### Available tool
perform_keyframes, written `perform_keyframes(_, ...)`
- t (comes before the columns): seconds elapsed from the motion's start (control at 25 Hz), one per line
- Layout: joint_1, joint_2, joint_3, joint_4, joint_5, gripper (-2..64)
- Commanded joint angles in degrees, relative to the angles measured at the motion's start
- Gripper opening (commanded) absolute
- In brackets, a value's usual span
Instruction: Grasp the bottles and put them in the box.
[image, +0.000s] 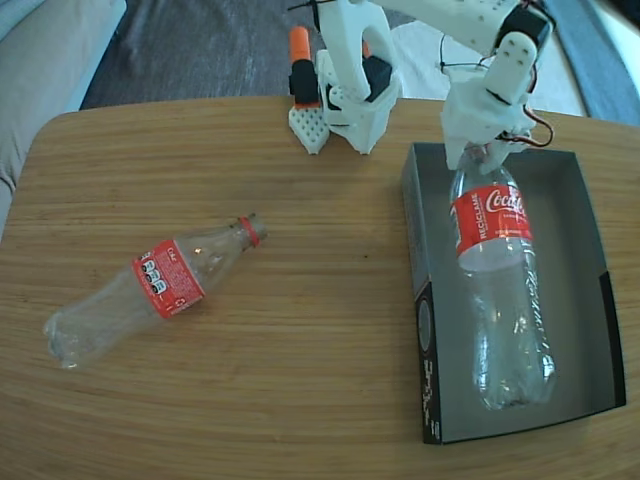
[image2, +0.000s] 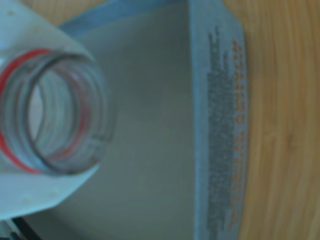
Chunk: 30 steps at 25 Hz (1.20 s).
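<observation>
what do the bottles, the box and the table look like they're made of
Bottles: the one on the table and the one in the box look like clear thin plastic, glossy, see-through, with red film labels.
Box: probably cardboard, matte grey inside, black printed outer walls, folded edges.
Table: wood or wood-look laminate, with visible grain.

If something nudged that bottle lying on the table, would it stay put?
Probably not. The bottle on the table lies on its side, round-bodied, so it likely rolls. It looks empty and uncapped, hence probably light and easily shoved. Its thin clear plastic may dent under a squeeze.
</observation>
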<state>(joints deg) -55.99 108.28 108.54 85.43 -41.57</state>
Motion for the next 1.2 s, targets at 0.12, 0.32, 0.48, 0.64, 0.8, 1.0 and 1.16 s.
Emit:
perform_keyframes(0.12,-0.2,-2.8,-6.4,-0.6,0.4,7.6)
perform_keyframes(0.32,-0.3,-3.3,-5.2,-0.4,0.4,7.6)
perform_keyframes(0.48,-0.2,-5.9,-3.3,-0.7,0.4,7.6)
perform_keyframes(0.64,0.0,-8.9,-4.9,-0.9,0.5,7.6)
perform_keyframes(0.8,0.6,-10.0,-5.7,-3.1,2.2,7.6)
perform_keyframes(1.0,1.1,-11.5,-5.9,-3.0,2.5,7.6)
perform_keyframes(1.16,1.6,-11.8,-6.8,-3.0,2.5,7.9)
